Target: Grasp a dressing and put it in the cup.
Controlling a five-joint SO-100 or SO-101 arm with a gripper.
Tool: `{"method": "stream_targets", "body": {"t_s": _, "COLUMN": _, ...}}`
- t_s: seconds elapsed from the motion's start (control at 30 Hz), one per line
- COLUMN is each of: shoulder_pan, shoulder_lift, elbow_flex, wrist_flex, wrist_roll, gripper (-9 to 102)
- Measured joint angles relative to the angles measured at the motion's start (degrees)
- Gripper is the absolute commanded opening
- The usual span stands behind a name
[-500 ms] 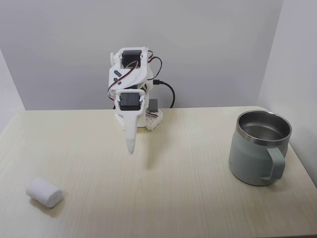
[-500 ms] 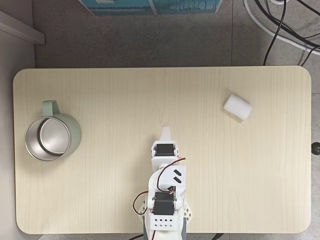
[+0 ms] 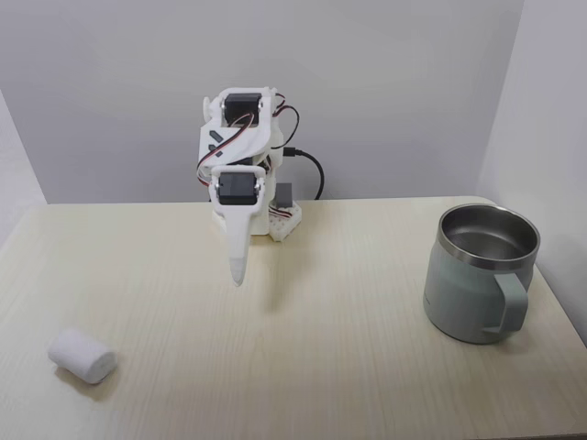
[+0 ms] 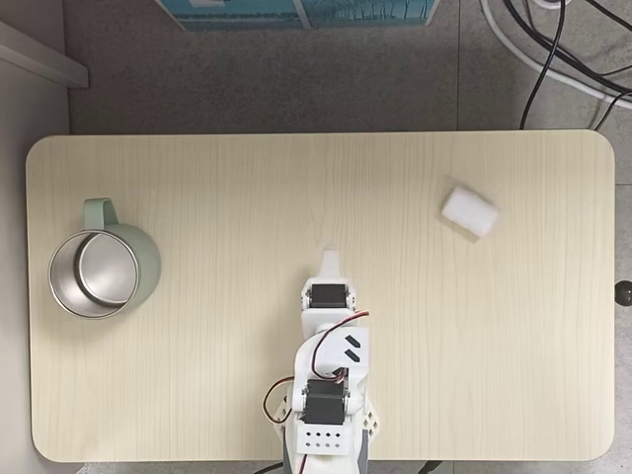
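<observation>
The dressing (image 3: pixel 83 356) lies alone near the front of the table (image 3: pixel 321 367). Farther back, the gripper (image 3: pixel 238 273) has swung a little sideways and points down, pinched together and empty. The cup (image 3: pixel 479 275) waits far across. The reach has barely begun.

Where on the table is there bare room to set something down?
In the top-down fixed view, the widest bare patch of the table runs along the far edge between the cup and the dressing. Also bare: the near corners on either side of the arm's base. Tightest is mid-table under the gripper.
</observation>
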Motion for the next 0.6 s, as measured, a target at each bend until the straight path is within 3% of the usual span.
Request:
{"method": "stream_targets", "body": {"t_s": 0.37, "shoulder_pan": 1.9, "shoulder_lift": 0.2, "elbow_flex": 0.6, "wrist_flex": 0.0, "wrist_roll": 0.3, "gripper": 0}}
{"method": "stream_targets", "body": {"t_s": 0.6, "shoulder_pan": 6.4, "shoulder_lift": 8.1, "elbow_flex": 18.1, "wrist_flex": 7.4, "wrist_roll": 0.3, "gripper": 0}}
